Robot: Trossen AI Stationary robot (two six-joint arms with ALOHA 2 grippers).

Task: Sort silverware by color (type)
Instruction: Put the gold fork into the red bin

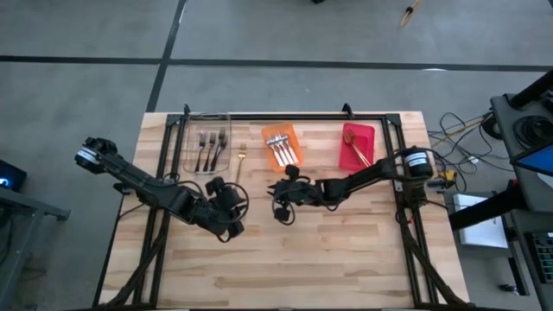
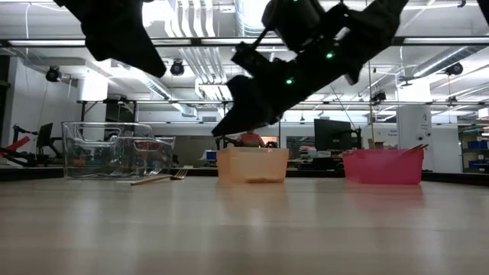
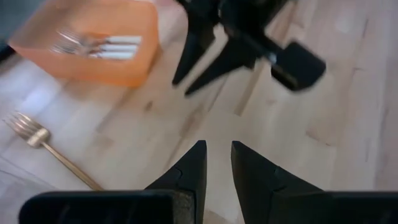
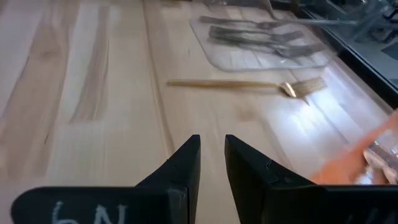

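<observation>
One gold fork lies flat on the wood between the clear bin and the orange bin. Dark forks lie in the clear bin, white-handled forks in the orange bin, and gold forks in the red bin. My right gripper hangs a little above the table, nearer than the orange bin, pointing at the gold fork. Its fingers are slightly open with nothing between them. My left gripper stands nearer than the clear bin, just as narrowly open and holding nothing.
The three bins stand in a row along the far edge inside a black frame. The two grippers are close together at mid-table. Bare wood stretches toward the near edge.
</observation>
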